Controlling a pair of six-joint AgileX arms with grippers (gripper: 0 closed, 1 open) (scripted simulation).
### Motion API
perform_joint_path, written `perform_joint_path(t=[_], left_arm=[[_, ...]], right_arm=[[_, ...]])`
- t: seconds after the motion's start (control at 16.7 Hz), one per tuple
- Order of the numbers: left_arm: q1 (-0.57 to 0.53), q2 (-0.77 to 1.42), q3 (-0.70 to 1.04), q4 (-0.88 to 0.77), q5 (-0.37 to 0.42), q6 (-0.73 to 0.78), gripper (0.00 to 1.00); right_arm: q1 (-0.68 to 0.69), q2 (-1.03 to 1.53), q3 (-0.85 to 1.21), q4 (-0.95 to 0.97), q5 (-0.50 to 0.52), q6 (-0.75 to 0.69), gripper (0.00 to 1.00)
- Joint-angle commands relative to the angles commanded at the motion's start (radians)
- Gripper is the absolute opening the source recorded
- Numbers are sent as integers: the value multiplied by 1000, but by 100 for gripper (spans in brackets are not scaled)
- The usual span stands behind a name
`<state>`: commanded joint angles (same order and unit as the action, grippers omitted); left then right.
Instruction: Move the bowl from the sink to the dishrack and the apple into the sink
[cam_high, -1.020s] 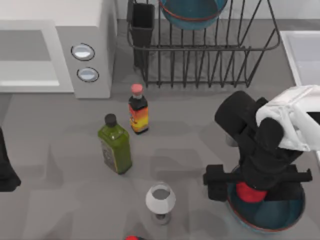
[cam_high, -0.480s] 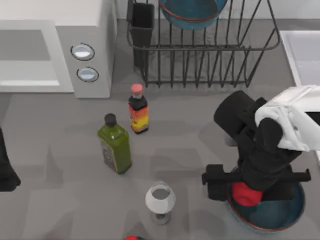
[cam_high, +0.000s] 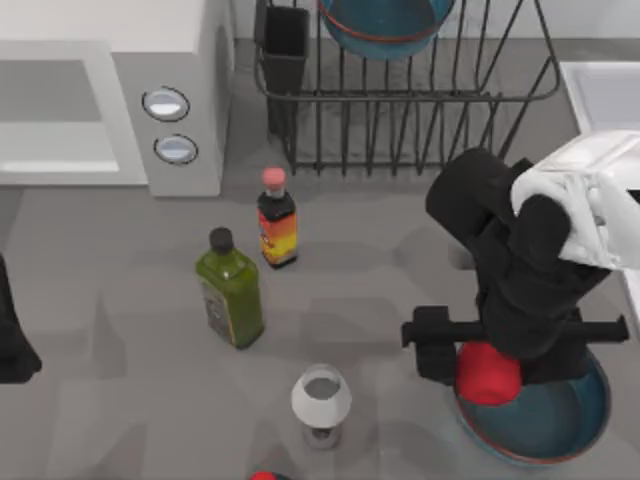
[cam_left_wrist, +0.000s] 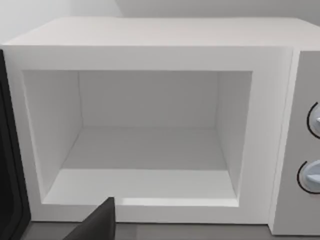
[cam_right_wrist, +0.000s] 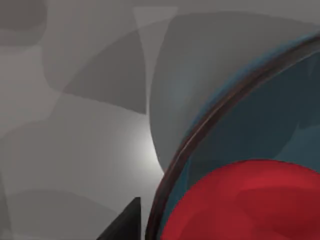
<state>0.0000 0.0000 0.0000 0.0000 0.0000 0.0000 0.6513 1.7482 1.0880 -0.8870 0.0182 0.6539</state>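
Note:
A teal bowl (cam_high: 385, 25) with a rust-red rim leans in the black dishrack (cam_high: 400, 100) at the back. A look-alike bowl (cam_high: 560, 425) stands on the table at the front right. My right gripper (cam_high: 490, 365) hangs over that bowl's left side, shut on the red apple (cam_high: 488, 374), which is held just above the bowl's inside. The right wrist view has the apple (cam_right_wrist: 250, 200) close up over the bowl's rim (cam_right_wrist: 200, 135). The white sink (cam_high: 600, 100) lies at the right edge. My left arm (cam_high: 10, 345) is parked at the left edge.
A white microwave (cam_high: 100, 100) stands open at the back left, its cavity (cam_left_wrist: 150, 125) facing the left wrist camera. A red-capped sauce bottle (cam_high: 276, 220), a green bottle (cam_high: 232, 290) and a white goblet (cam_high: 321, 400) stand mid-table. A black utensil cup (cam_high: 285, 45) sits at the rack's left corner.
My right gripper has risen slightly and drifted left with the apple, which now sits higher over the front bowl. The left arm has not moved.

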Motion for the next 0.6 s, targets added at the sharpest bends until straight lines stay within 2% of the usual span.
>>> perform_joint_path(t=[0.3, 0.6], left_arm=[[0, 0, 0, 0, 0, 0, 100], [0, 0, 0, 0, 0, 0, 100]], right_arm=[[-5, -77, 135, -214, 0, -3, 0], [-7, -96, 159, -248, 0, -5, 0]])
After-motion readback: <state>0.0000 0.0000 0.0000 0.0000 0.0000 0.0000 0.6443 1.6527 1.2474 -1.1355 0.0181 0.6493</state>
